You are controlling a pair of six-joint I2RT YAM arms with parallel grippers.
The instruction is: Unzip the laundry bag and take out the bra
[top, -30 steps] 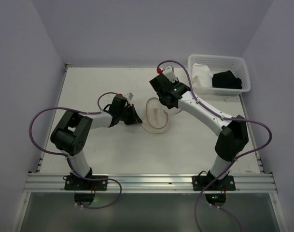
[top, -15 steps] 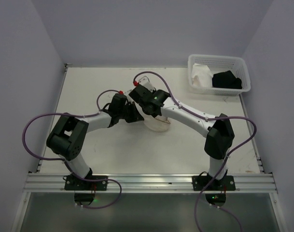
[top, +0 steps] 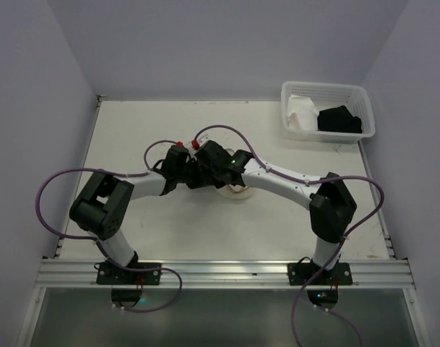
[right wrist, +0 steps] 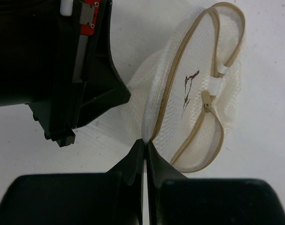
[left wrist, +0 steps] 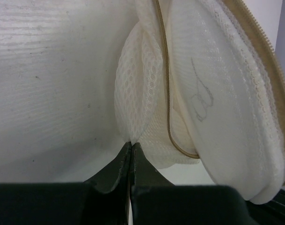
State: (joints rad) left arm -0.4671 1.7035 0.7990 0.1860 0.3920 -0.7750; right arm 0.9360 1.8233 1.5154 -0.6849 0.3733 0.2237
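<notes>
At the middle of the table (top: 133,137), the laundry bag (top: 238,190) is pinched at its mesh by the left gripper (left wrist: 131,145) and at its tan rim (right wrist: 172,75) by the right gripper (right wrist: 145,143). Its long axis is directed diagonally away from the right gripper.

— What are the arms like?
— Left arm (top: 144,184) and right arm (top: 281,177): white links, black joints, looping purple cables (top: 223,127), red tabs (top: 182,144) by the wrists.
— Left tool (left wrist: 131,144), right tool (right wrist: 145,142)?
— Dark tapered fingers (left wrist: 115,168).

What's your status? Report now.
Left claw shut, pinching laundry bag mesh. Right claw shut on its tan rim. White basket far off, no obstruction.
</notes>
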